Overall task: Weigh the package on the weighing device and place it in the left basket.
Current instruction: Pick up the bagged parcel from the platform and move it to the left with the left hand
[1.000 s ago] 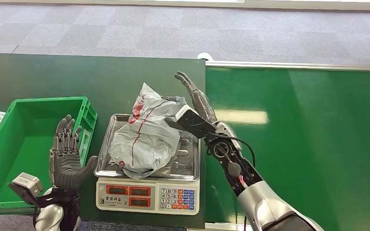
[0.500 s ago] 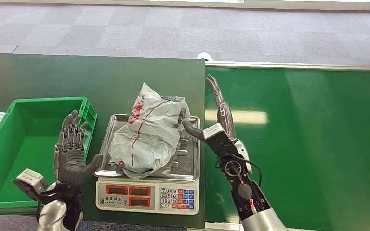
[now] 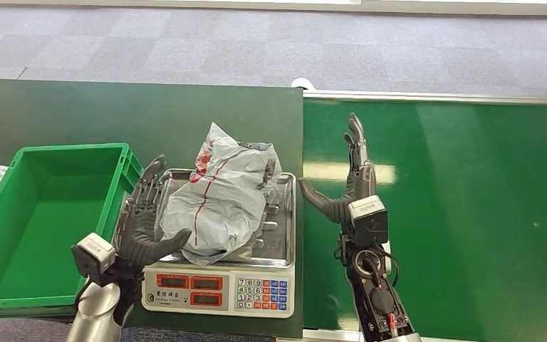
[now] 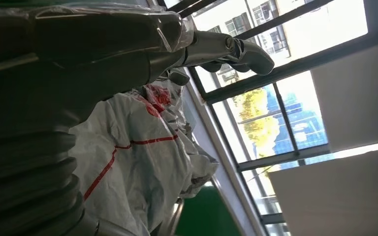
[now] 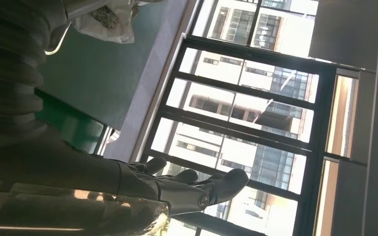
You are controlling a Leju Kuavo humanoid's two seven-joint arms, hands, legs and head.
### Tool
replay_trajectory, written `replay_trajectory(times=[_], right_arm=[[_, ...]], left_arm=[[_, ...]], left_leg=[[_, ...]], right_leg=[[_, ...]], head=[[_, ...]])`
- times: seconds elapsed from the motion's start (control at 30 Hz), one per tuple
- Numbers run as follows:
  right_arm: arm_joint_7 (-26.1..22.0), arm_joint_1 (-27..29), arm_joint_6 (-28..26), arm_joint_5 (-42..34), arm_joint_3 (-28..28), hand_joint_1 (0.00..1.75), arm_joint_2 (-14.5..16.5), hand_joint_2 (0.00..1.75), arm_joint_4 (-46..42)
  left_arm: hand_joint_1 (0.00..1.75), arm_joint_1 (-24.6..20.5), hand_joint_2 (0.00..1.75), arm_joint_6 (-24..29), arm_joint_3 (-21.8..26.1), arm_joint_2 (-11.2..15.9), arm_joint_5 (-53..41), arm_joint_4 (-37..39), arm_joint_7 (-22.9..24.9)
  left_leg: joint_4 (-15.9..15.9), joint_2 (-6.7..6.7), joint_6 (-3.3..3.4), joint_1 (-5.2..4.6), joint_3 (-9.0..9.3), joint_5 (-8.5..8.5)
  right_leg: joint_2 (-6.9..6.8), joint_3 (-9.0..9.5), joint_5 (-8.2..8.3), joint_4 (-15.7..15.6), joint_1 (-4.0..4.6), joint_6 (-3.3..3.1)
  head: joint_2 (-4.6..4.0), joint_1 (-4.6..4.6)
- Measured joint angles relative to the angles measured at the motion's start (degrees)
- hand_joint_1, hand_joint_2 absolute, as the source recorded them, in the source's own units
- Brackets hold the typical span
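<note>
We are looking down from the robot's head at a dark green table point(image 3: 78, 107) with a bright green conveyor surface point(image 3: 470, 214) lying to its right. An electronic scale point(image 3: 221, 285) is sitting at the near edge of the table, its steel weighing pan point(image 3: 281, 242) facing up and its red displays and keypad facing us. A crumpled grey plastic package point(image 3: 217, 203) with red markings is lying on the pan, covering most of it and bulging toward the far side.

Our left hand point(image 3: 142, 221) is reaching in from the near left, palm turned toward the package. Its fingers point(image 3: 146, 187) are spreading open along the package's left side, and its thumb point(image 3: 171, 241) is reaching over the near left corner of the package. It is touching or nearly touching the plastic, but we cannot tell that it is gripping. In the left wrist view the package point(image 4: 142, 162) is sitting just beside the hand point(image 4: 103, 54), with the fingers extending past it.

Our right hand point(image 3: 349, 189) is standing upright over the conveyor surface, just to the right of the scale, fingers pointing away from us and thumb sticking out toward the pan. It is open and holding nothing.

A green plastic basket point(image 3: 14, 235) is sitting on the left of the table, just beside the scale.
</note>
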Motion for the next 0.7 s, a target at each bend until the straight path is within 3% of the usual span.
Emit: replay_trajectory(times=[0.37,0.7], right_arm=[[2.28,5.09,1.44,2.85,-1.38,0.0,0.82,1.75,-4.56],[2.49,5.93,1.77,3.19,-1.87,0.0,0.92,1.75,-5.22]], left_arm=[[0.0,-11.32,1.75,5.71,-9.77,1.13,-20.07,10.87,13.22],[0.0,-15.27,1.75,5.95,-12.86,1.42,-22.06,16.46,15.27]], left_leg=[[0.01,0.02,0.0,0.0,0.01,0.01],[0.0,0.01,0.0,0.0,0.0,0.0]], right_leg=[[0.01,0.02,0.03,0.0,0.0,0.03],[0.01,0.01,0.03,0.0,0.0,0.04]], head=[[0.0,0.0],[0.0,-0.01]])
